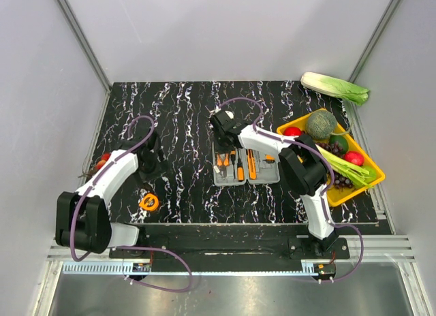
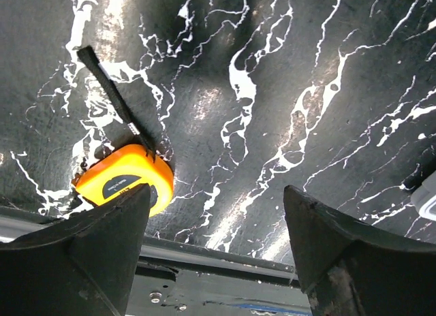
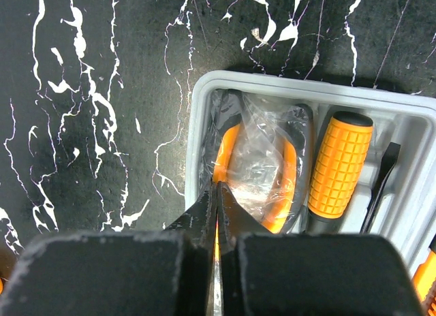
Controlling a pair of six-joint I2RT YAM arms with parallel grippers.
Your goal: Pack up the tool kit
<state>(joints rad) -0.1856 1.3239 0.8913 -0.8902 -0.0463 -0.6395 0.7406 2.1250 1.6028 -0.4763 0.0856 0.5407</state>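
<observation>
The black, white-veined table sits between plain grey walls. Your tool kit case lies open near its middle, with the yellow tray of vegetables just to the right. Your right gripper is down over the case's left compartment, fingers pressed together, tips at the clear film covering the pliers. I cannot tell whether they pinch that film. If they do, a lift could drag the pliers out of their slot or nudge the screwdriver lying beside them. Your left gripper hovers spread wide and holds nothing. The tape measure lies on the table outside the case, off toward one finger rather than between the two. Closing from here would likely miss it, or knock it toward the near edge. Only the wrist views show you the film and that offset, and only the overhead view shows that tape measure and case lie well apart.
</observation>
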